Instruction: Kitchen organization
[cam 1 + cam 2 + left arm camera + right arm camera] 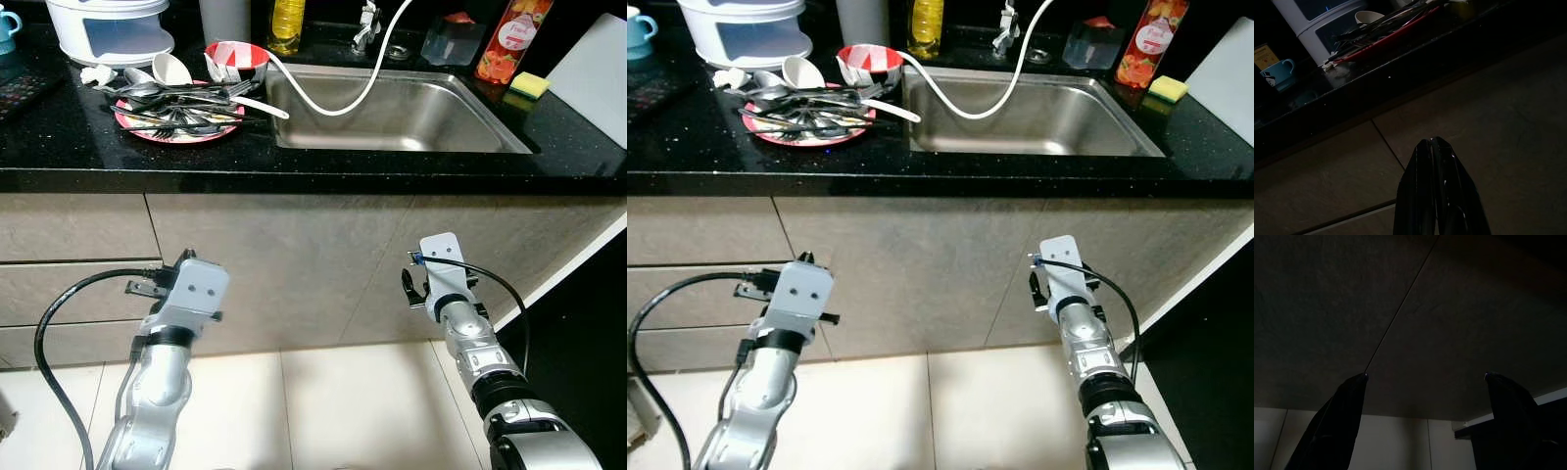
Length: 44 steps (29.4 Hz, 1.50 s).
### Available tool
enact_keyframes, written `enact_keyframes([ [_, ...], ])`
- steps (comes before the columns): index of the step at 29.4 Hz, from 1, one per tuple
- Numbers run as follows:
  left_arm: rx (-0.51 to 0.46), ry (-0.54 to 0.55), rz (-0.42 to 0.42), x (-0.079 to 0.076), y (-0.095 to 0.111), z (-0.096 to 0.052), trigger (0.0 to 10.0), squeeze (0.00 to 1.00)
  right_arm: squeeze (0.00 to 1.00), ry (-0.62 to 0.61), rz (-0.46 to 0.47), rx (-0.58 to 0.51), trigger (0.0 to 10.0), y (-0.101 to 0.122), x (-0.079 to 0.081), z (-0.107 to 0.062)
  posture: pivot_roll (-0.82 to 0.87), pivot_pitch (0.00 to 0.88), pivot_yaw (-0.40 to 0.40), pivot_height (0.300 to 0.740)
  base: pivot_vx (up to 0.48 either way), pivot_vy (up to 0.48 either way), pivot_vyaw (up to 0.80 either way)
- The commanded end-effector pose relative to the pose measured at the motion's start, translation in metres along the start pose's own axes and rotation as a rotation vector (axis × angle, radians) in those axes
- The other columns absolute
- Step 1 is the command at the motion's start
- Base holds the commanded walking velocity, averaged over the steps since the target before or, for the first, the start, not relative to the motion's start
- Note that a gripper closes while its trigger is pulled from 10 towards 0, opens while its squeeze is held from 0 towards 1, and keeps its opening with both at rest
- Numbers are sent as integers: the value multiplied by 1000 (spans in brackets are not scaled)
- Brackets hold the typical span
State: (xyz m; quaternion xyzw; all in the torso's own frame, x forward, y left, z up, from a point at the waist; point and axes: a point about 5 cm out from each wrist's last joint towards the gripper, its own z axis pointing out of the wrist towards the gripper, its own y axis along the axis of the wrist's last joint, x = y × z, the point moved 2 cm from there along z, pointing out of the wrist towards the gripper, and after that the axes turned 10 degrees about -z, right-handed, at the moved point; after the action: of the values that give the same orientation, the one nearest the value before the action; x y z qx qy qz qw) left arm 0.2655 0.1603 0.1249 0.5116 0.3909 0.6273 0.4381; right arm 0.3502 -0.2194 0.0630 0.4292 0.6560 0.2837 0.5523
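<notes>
Both arms at the cabinet fronts, nothing held: left gripper [1436, 147] fingers pressed together, right gripper [1425, 377] spread wide. Pink plate [132, 119] piled with cutlery [186, 103] sits on countertop [392, 162], ahead of both jaws. Organizing looks unstarted.

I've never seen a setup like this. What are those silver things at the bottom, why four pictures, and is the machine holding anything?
The silver things are a humanoid robot's two arms, held before the cabinet fronts. The two upper pictures come from cameras in its head, looking down at a black countertop. On it sit a pink plate piled with cutlery, a red bowl, a steel sink and a yellow sponge. The dark pictures come from wrist cameras. The left gripper is shut and empty; the right gripper is open, holding nothing.
</notes>
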Motion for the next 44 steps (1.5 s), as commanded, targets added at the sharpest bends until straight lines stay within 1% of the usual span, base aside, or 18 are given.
enact_keyframes([
  [1, 10, -16, 2, -3, -3, -1, 10000, 0, 0, -16, 9, 12, 10000, -3, -5, 0, 193, 18, -101, 740, 0, 0, 0],
  [32, 14, -17, 4, -3, -4, -3, 10000, 0, 0, -12, 10, 11, 10000, -4, -3, -1, 197, 22, -99, 740, 0, 0, 0],
  [44, 13, -10, -8, -6, -4, -3, 10000, 0, 0, -7, -6, 19, 10000, -6, -5, 0, 161, 0, -106, 740, 0, 0, 0],
])
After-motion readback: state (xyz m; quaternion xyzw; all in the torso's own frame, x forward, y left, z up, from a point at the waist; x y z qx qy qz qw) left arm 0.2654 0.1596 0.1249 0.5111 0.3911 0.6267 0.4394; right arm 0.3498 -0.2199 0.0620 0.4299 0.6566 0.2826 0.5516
